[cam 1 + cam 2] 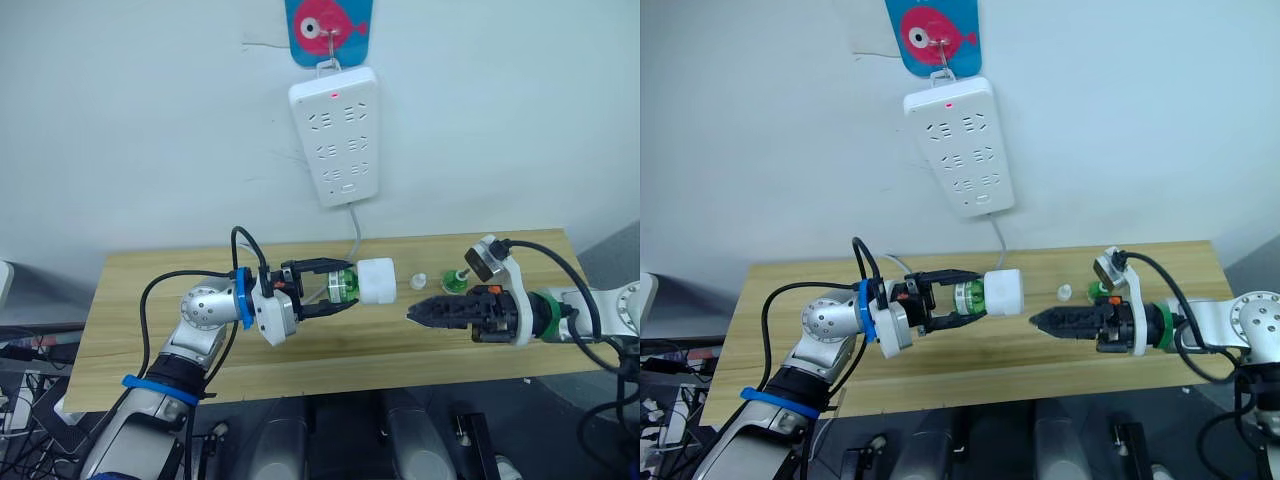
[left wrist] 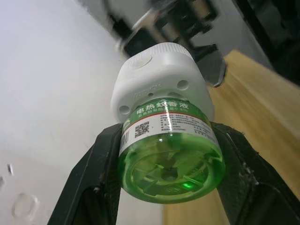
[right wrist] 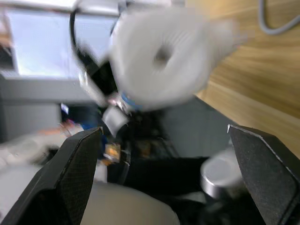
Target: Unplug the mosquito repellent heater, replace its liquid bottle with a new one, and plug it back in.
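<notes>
Holding the green liquid bottle (image 1: 342, 284) clamped in the left tool (image 1: 338, 288), with the mosquito repellent heater (image 1: 376, 280) on its far end, lifted well above the desk (image 1: 150, 300) below the wall power strip (image 1: 334, 132). Facing it, the right tool (image 1: 415, 312) looks parted in its wrist view; it should close squarely on the heater while the left twists the bottle, keeping clear of the spare bottle (image 1: 455, 281) and small cap (image 1: 418, 282) behind

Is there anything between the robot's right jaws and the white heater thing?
No, nothing. In the left eye view, the stretch between the right gripper and the mosquito repellent heater is bare wooden table. A small white cap lies just beyond it.
</notes>
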Controlling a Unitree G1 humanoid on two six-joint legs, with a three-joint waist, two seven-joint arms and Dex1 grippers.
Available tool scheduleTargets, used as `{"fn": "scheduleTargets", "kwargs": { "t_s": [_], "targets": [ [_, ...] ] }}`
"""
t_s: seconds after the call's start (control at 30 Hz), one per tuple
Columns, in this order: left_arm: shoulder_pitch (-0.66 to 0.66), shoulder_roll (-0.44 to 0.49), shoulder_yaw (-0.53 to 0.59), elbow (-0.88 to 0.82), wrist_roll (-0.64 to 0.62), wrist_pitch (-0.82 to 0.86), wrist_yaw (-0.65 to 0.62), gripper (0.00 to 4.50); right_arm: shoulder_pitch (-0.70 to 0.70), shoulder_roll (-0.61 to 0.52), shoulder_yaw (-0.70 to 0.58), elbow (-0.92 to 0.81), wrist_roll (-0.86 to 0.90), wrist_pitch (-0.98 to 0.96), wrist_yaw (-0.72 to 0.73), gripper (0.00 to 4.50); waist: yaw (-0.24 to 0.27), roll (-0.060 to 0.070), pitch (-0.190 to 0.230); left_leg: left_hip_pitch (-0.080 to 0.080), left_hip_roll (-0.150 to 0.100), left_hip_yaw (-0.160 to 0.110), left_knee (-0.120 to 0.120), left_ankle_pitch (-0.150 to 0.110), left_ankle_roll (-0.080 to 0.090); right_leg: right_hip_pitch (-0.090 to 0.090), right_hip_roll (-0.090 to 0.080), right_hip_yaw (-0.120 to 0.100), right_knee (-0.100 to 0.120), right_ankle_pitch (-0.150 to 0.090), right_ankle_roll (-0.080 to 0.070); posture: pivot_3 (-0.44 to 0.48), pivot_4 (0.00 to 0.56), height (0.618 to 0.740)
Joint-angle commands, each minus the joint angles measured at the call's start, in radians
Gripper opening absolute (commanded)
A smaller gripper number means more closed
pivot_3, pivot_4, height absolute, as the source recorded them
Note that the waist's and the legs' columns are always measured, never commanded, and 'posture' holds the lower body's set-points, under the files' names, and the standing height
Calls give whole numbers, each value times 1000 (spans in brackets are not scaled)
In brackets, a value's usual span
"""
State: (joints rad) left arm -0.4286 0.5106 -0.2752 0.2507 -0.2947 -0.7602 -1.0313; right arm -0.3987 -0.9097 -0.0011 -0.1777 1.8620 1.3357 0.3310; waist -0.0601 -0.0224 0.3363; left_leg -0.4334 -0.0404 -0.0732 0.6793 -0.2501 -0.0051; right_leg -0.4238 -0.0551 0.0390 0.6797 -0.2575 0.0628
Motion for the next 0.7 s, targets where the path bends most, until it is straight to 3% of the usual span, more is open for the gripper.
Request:
{"fn": "scheduleTargets", "kwargs": {
  "t_s": [0.03, 0.1, 0.23, 0.7],
  "targets": [
    [48, 31, 1, -198, -225, 400, -13, 2257, 54, -98, -15, -264, -516, -286, 331, 4461, -2, 0, 0, 0, 0, 0, 0, 0, 0, 0, 0, 0, 0, 0, 0, -53, 301, 740],
    [71, 44, 16, -264, -267, 499, -34, 2257, 99, -119, 2, -281, -727, -485, 491, 4461, -2, 0, 0, 0, 0, -2, 0, 0, 0, 0, 2, -2, 0, 0, 1, -60, 302, 740],
    [98, 48, 41, -324, -276, 564, -78, 2257, 123, -83, 1, -266, -890, -637, 619, 4461, 0, 0, 0, 1, 0, 0, 0, 0, 0, 0, 2, -1, 0, 0, 1, -63, 301, 740],
    [122, 1, 83, -358, -237, 551, -183, 2257, 91, 13, -6, -294, -941, -628, 687, 4461, 3, 0, 0, 1, 0, 0, 0, 0, 0, 1, 0, -1, 0, 0, 0, -75, 305, 740]
  ]
}}
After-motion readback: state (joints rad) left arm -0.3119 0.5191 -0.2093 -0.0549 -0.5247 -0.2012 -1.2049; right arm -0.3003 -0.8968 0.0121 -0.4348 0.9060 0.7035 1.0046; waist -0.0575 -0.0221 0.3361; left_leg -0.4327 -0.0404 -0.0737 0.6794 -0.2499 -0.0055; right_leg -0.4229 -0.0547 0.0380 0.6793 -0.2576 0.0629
